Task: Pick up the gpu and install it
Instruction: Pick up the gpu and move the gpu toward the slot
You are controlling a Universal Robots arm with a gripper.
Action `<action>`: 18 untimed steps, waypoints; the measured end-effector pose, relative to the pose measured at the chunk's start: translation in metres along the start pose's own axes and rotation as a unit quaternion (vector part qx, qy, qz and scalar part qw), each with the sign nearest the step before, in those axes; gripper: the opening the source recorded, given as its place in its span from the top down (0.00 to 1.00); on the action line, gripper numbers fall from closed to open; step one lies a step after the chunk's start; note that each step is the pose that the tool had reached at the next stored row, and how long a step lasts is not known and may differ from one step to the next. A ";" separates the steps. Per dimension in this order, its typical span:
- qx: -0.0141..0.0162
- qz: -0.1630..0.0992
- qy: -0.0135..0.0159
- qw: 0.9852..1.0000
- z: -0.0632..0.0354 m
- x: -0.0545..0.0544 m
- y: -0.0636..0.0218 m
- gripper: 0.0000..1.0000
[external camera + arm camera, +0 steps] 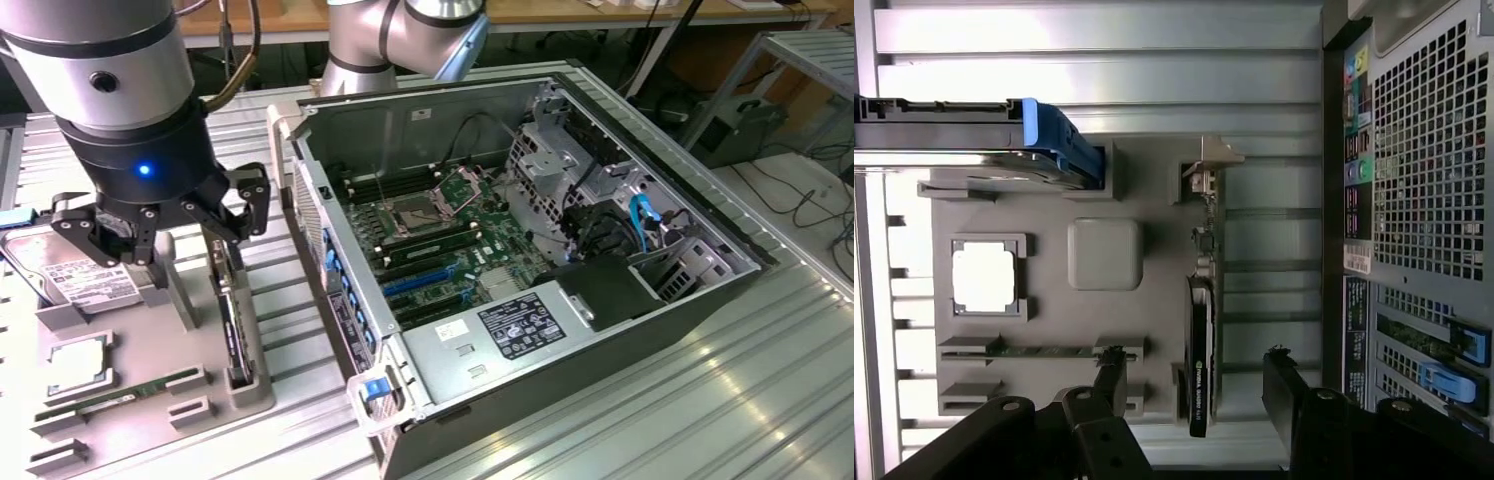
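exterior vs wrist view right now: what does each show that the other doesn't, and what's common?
Exterior view's extra: the inside of the open case, with the motherboard and blue cables.
Wrist view's extra: the coloured ports on the case's rear.
Shared: the grey tray, the gpu standing on edge in its slot, the hard drive, the memory stick, and the open gripper straddling the gpu, not closed on it.
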State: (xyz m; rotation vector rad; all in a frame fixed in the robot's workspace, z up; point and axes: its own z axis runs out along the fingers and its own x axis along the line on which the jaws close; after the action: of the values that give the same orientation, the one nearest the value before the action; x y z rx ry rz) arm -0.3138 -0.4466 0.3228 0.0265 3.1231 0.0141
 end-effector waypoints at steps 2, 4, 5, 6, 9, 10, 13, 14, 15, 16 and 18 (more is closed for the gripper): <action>0.000 0.000 0.000 1.000 0.0030 0.000 0.0000 0.34; 0.000 0.000 0.000 1.000 0.0048 0.000 0.0000 0.34; 0.000 0.000 0.000 1.000 0.0057 0.000 0.0000 0.34; 0.000 0.000 0.000 1.000 0.0066 0.000 -0.0001 0.34; 0.000 0.000 0.000 1.000 0.0093 0.000 -0.0001 0.34; 0.000 0.000 0.000 1.000 0.0100 0.000 -0.0001 0.34; 0.001 0.000 0.000 1.000 0.0126 0.000 -0.0001 0.34; 0.001 0.000 0.000 1.000 0.0137 0.000 -0.0001 0.34; 0.001 0.000 0.000 1.000 0.0146 0.000 -0.0001 0.34; 0.001 0.000 0.000 1.000 0.0154 0.000 -0.0001 0.34; 0.001 0.000 0.000 1.000 0.0169 0.000 -0.0001 0.34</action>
State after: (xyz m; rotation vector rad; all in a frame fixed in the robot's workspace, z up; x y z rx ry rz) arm -0.3138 -0.4466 0.3059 0.0265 3.1231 0.0121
